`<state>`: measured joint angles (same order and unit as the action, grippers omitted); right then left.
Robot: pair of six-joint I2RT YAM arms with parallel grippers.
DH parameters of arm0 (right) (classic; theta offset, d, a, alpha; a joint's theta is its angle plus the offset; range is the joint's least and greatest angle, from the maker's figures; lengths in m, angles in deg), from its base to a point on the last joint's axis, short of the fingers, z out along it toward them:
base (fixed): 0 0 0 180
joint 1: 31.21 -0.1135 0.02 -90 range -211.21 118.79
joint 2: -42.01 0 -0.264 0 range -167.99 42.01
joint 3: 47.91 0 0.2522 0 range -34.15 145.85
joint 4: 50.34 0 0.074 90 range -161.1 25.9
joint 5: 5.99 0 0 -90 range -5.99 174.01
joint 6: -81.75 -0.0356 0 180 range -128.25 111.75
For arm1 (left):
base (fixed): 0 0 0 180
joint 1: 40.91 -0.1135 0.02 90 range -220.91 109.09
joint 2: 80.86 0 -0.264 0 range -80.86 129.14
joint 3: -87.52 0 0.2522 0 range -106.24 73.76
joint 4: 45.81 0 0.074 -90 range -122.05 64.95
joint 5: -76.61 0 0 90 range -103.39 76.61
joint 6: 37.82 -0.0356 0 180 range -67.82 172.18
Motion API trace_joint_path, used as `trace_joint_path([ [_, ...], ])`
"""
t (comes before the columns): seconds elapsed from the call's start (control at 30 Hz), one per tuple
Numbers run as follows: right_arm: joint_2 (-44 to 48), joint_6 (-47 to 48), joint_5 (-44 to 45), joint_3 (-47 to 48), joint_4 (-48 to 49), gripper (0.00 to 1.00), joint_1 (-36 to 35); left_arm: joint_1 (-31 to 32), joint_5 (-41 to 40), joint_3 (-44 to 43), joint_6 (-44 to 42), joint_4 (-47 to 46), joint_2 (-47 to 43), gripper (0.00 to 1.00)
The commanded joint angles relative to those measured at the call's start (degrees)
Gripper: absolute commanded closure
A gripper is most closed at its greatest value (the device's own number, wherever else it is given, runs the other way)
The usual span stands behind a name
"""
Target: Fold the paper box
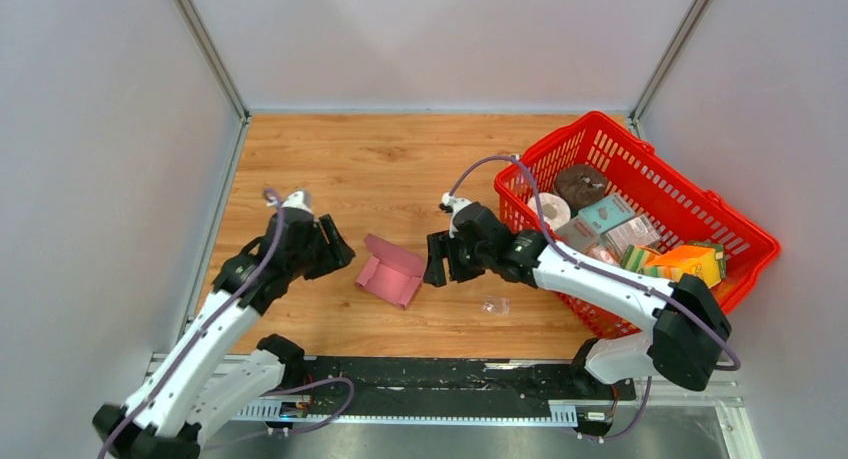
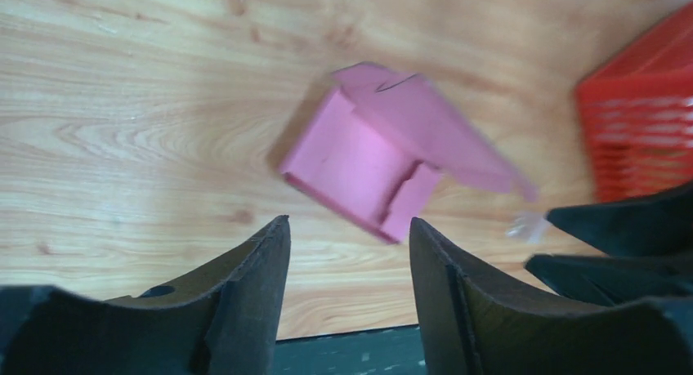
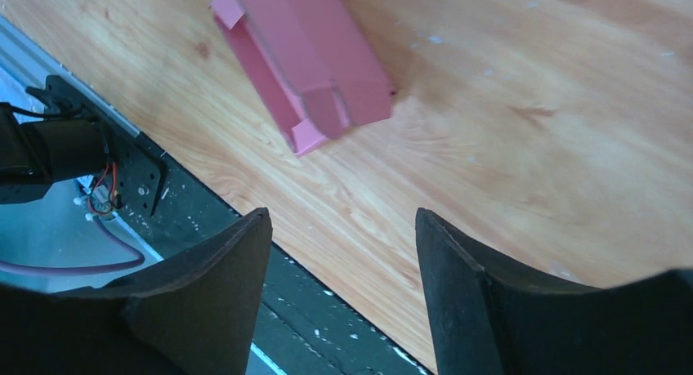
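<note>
- Wooden table (image 1: 400,169) carries the pink paper box (image 1: 391,270), partly folded, between both grippers.
- Left gripper (image 1: 335,249): jaws wide apart, holding nothing.
- Right gripper (image 1: 438,261): jaws apart, empty, just beside the box.

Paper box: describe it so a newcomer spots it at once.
On the wooden table, left of the red basket, look between the left gripper and right gripper. The paper box lies there, partly folded. It alone is pink and outside the basket, unlike the teal box and orange box.
</note>
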<state>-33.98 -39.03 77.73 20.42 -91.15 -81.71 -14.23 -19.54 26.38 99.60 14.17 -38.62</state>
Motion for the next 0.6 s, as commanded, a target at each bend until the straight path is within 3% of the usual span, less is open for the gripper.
trace_joint_path([
  [0.0,-3.63,-4.63,0.57,-0.25,7.36,0.34,-4.08,-0.13,3.78,1.14,-13.30,-7.09,11.79,0.40],
  [0.13,-3.47,-4.90,-1.87,-5.95,17.94,0.42,-4.34,-0.31,5.88,6.23,-14.64,-18.50,17.34,0.42],
  [0.37,-6.63,-6.47,-5.23,-12.72,27.04,0.41,-4.61,-0.48,9.40,13.44,-17.09,-32.91,21.57,0.31],
  [0.57,-9.44,-7.89,-3.92,-15.72,36.01,0.40,-4.43,-0.48,11.95,19.25,-17.19,-43.65,25.00,0.34],
])
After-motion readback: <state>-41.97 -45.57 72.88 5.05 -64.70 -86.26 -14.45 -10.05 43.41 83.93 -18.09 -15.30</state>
